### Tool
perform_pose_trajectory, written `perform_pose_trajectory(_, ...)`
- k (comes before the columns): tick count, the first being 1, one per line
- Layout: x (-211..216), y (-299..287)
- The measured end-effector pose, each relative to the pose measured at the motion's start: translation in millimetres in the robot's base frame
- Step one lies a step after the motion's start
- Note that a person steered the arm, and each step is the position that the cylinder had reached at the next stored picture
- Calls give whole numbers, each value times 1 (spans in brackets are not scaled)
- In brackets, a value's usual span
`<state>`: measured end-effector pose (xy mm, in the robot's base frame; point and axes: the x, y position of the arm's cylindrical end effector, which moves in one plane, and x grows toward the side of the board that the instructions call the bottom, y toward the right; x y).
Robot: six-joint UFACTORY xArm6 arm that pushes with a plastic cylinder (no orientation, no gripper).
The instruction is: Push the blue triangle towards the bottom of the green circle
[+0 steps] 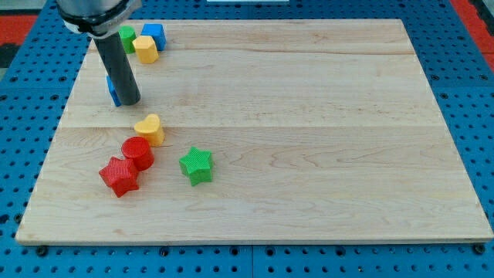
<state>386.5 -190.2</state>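
Note:
My tip [130, 102] rests on the board near the view's left edge. The blue triangle [113, 89] sits right behind the rod, mostly hidden; only a blue sliver shows at the rod's left side, touching or nearly touching it. The green circle [126, 35] is at the view's top left, partly hidden by the arm, well above the tip. A yellow hexagon-like block [146, 49] sits against the green circle's right, and a blue cube [154, 33] is just beyond it.
A yellow heart [149, 128] lies just below the tip. A red cylinder [138, 152], a red star [119, 176] and a green star [196, 164] sit lower left. The wooden board [309, 116] lies on a blue pegboard.

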Motion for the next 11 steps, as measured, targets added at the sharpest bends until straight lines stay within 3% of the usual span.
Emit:
perform_pose_trajectory(4,10,0)
perform_pose_trajectory(6,-24,-28)
perform_pose_trajectory(8,-12,-40)
perform_pose_trajectory(9,-59,-54)
perform_pose_trajectory(10,-77,-13)
perform_pose_trajectory(11,-30,12)
